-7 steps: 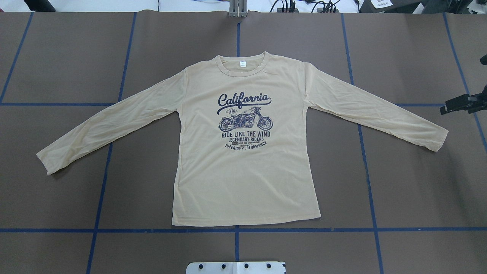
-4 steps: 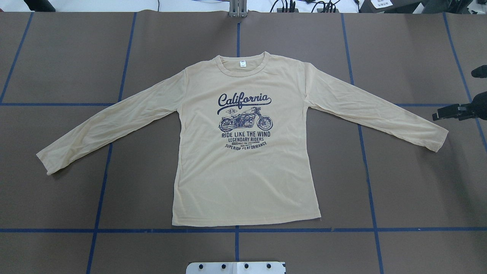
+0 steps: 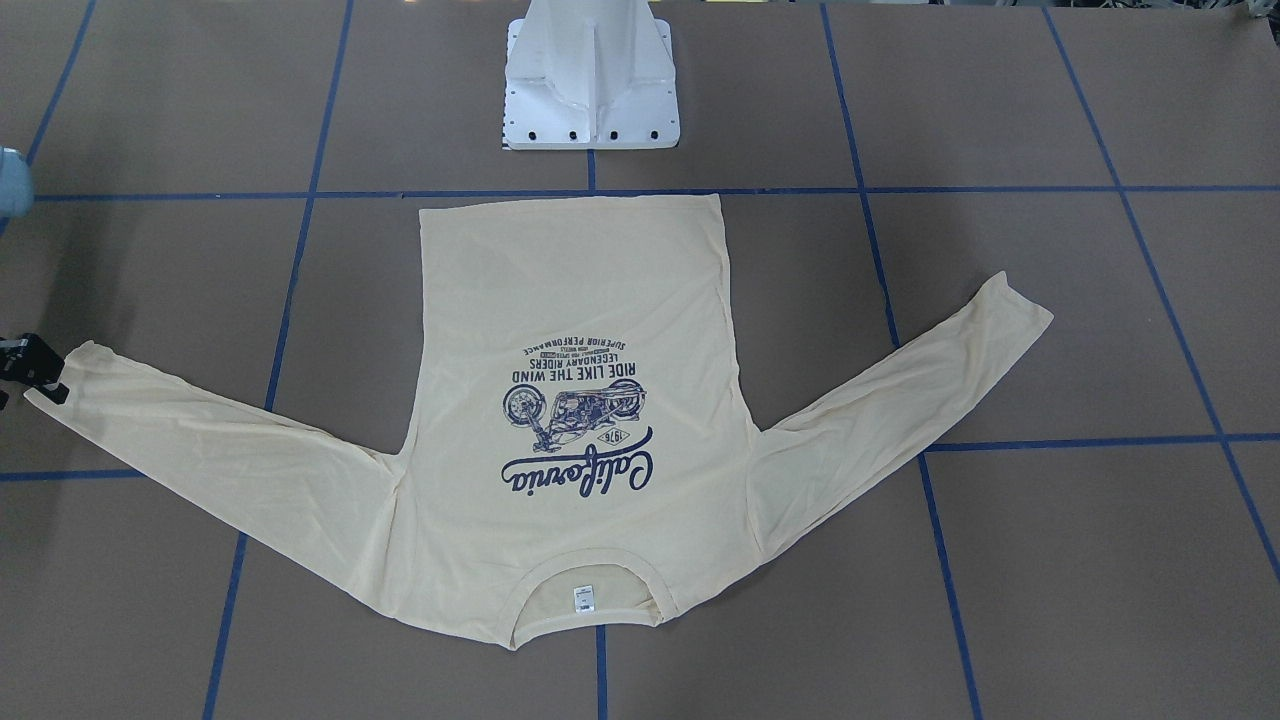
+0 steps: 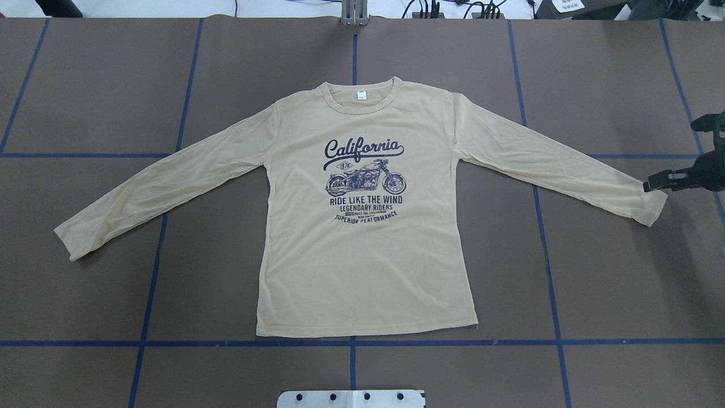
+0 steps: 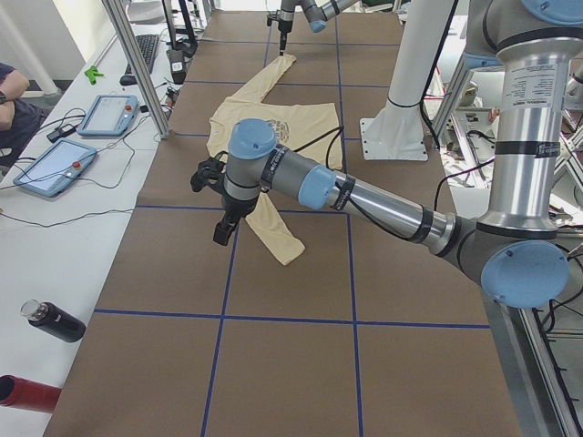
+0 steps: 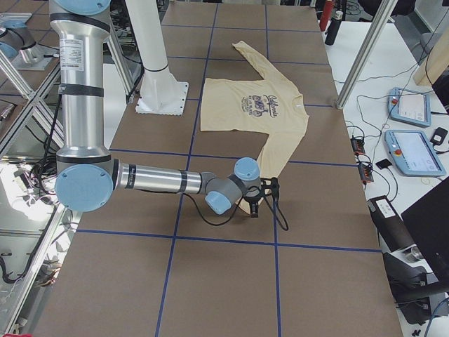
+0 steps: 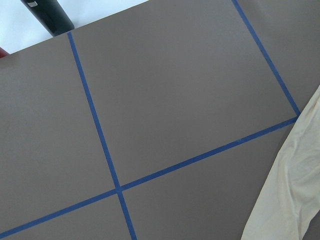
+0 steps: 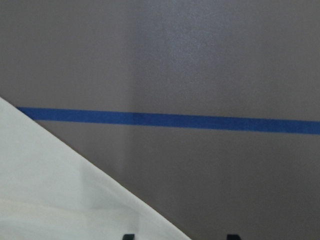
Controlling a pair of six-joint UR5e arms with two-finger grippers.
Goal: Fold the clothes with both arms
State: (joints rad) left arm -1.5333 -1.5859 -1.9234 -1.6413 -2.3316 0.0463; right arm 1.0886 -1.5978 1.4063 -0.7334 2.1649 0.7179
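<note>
Shirt lies flat, print up, mid-desk. Judged thin, limp and light: grip at a cuff. Right arm jaws parted, empty, at that cuff. Left arm jaws: cannot tell.

One shirt out there, just the one. Two arms in play: left arm, right arm. One white pedestal. Sidelines: two tablets, one black bottle, one red bottle, one person at the edge.

Brown table, blue tape grid; cream shirt flat, sleeves spread.
</note>
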